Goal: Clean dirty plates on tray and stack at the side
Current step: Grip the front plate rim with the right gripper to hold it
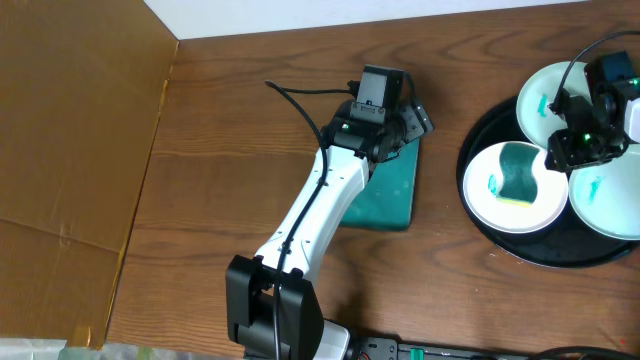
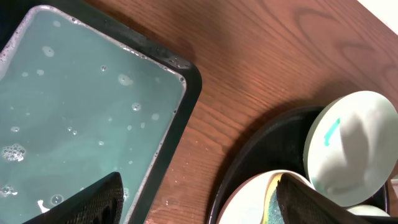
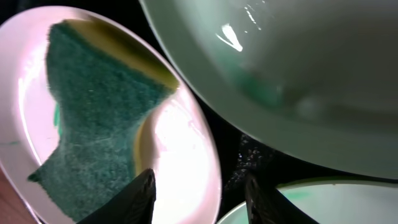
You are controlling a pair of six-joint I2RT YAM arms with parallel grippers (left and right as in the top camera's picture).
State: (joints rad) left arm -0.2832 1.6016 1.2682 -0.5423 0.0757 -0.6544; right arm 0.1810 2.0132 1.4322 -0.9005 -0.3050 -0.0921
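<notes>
**Overhead.** Three round white plates with pale bluish rims sit on the large round black tray (image 1: 540, 250), which has a raised rim, at the right edge of the brown wooden table (image 1: 250, 150). They are the far plate (image 1: 540, 100), the near-left plate (image 1: 500, 212) and the near-right plate (image 1: 610, 205) (this one is cut off by the frame edge). Each shows a small teal-green smear. A green scouring sponge with a yellow back (image 1: 518, 172) lies on the near-left plate. The right gripper (image 1: 568, 145) hangs over the spot where the three rims meet, and its dark body hides its fingertips. The left gripper (image 1: 395, 110) is well apart from the plates, above the far end of the rectangular black tray of teal liquid (image 1: 390, 190).

**Left wrist.** The left gripper is released: its fingers (image 2: 93, 199) stand wide apart with nothing between them. Bubbles dot the teal liquid. The far plate shows its smear clearly. The near-left plate is mostly hidden behind one finger.

**Right wrist.** The right gripper's fingertips (image 3: 134, 199) stand apart. The near-left plate's rim lies between them, beside a strip of bare tray, and nothing is clamped. Another plate fills the upper right, glossy and blurred, and I cannot tell which one it is.
</notes>
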